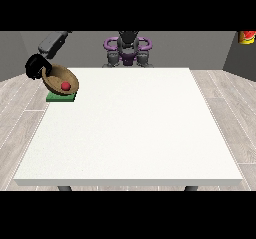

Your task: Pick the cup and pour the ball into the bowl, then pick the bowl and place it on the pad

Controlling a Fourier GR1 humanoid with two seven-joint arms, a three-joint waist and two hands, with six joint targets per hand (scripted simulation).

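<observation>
- Bowl [61, 80] held tilted over the green pad [61, 97] at the tabletop's [130, 128] far corner on the view's left, open side turned towards the camera.
- Red ball [65, 86] resting low inside the bowl, so pouring judged done and only the placing left.
- Hand at the view's left [36, 66] set against the bowl's rim on its outer, upper edge; looks clamped on that rim, though finger detail too small to read for certain.
- Bowl directly below and to the inner side of that hand, lower edge just above or touching the pad; cannot tell which.
- Tilt judged a result of the rim hold: weight hanging from one edge.
- Levelling probably needed before release, or the ball may roll out.
- Cup partly visible at the view's top right edge.
- Other hand not seen.
</observation>
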